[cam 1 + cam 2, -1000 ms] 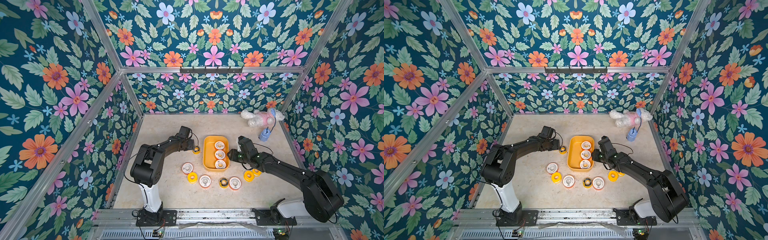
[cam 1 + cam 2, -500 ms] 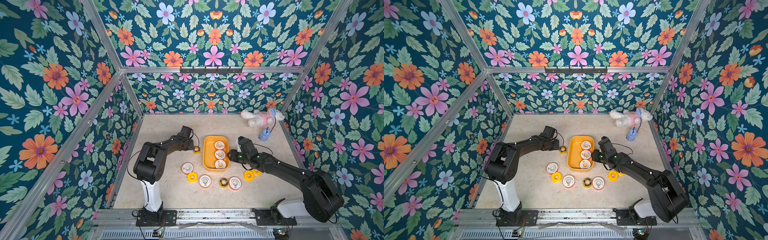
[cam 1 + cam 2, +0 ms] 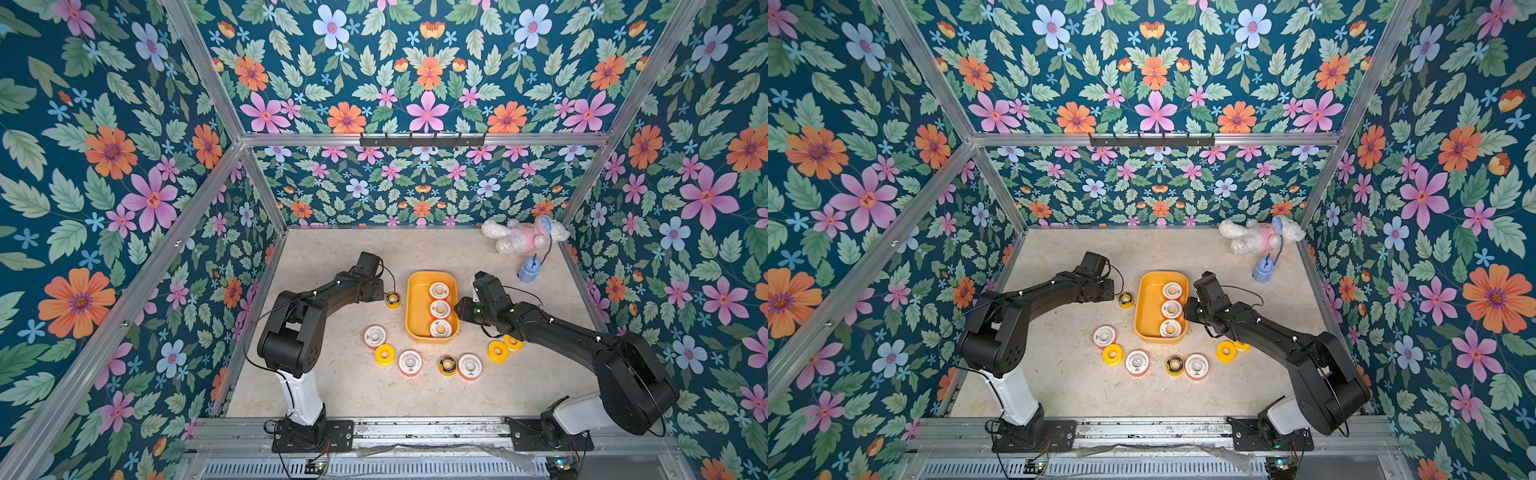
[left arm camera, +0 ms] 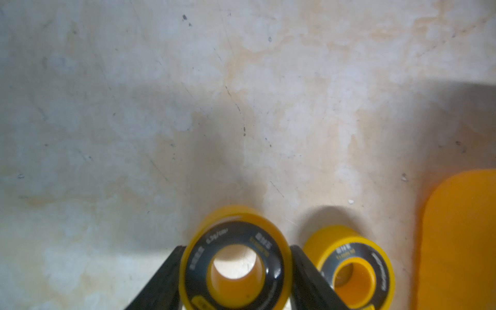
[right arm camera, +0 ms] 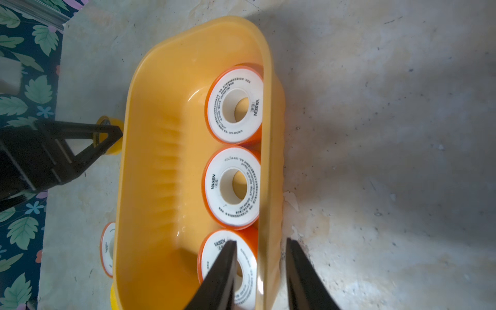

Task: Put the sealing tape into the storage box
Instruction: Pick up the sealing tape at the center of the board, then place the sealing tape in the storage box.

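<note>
Top views both show the storage box [image 3: 417, 307], a glossy yellow plastic tub with rounded corners, standing mid-table [image 3: 353, 257] on a pale, mottled, stone-like surface. Three white-faced spools [image 3: 434, 309] with orange rims lie flat in a row along its wall on the right arm's side. More rolls of sealing tape [image 3: 405, 359] lie scattered on the table nearer the arm bases. The left arm [image 3: 332, 291] stretches low with its elbow bent, its tip just beside the box. The right arm [image 3: 540, 324] reaches low to the opposite long wall.

Left wrist view: the left gripper [image 4: 236, 248] presses its black wedge fingers [image 4: 166, 279] against both sides of a black-faced spool [image 4: 273, 268] with a smooth yellow rim, clamping it. A second spool [image 4: 375, 257] of the same kind lies just beside it, towards the box's rounded corner.

Right wrist view: the right gripper [image 5: 261, 241] stands narrowly parted astride the box's thin wall. One finger is inside over the nearest white spool and the other outside. A slit shows between the inner finger and the wall, and it grips nothing.
</note>
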Available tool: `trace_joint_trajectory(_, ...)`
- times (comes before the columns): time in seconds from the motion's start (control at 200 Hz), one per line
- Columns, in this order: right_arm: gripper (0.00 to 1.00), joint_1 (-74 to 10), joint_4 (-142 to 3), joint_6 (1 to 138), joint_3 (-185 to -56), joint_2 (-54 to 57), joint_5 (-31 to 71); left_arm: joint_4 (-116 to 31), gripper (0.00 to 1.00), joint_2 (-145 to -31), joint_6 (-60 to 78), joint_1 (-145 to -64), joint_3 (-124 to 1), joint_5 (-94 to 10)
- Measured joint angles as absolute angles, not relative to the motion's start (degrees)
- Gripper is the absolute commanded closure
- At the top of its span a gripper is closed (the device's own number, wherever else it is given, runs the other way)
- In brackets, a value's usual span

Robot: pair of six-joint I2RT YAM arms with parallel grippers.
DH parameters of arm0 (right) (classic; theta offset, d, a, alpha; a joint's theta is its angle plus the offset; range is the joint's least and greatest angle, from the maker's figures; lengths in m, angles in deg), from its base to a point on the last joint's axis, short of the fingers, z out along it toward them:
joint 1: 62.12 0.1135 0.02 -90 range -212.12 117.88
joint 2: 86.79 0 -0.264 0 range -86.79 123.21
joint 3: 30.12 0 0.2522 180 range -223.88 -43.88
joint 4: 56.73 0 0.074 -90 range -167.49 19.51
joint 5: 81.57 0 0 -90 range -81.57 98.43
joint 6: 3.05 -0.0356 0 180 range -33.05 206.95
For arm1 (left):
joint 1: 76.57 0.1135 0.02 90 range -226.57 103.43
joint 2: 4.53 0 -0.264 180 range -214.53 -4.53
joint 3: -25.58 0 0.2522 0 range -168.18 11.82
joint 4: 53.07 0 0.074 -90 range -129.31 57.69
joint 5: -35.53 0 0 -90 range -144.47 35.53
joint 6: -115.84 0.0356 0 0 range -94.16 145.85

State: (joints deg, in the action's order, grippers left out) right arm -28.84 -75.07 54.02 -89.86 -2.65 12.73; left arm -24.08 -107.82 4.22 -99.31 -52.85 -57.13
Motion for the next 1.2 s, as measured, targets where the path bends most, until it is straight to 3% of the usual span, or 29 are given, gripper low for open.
trace_joint_trajectory(0.475, 0.81, -28.84, -74.92, 53.67, -92.15, 1.59, 10.41, -20.94, 0.49, -101.52, 3.23, -106.83, -56.72, -54.77)
trace_joint_trajectory(0.835, 0.86, -28.84, -74.52, 53.69, -92.28, 1.96, 11.04, -18.18, 0.49, -107.47, 4.87, -115.27, -65.68, -54.70)
trace_joint_trajectory(1.2, 0.86, -28.84, -74.37, 53.69, -92.28, 2.07, 11.22, -15.78, 0.50, -113.87, 6.56, -117.37, -70.68, -55.03)
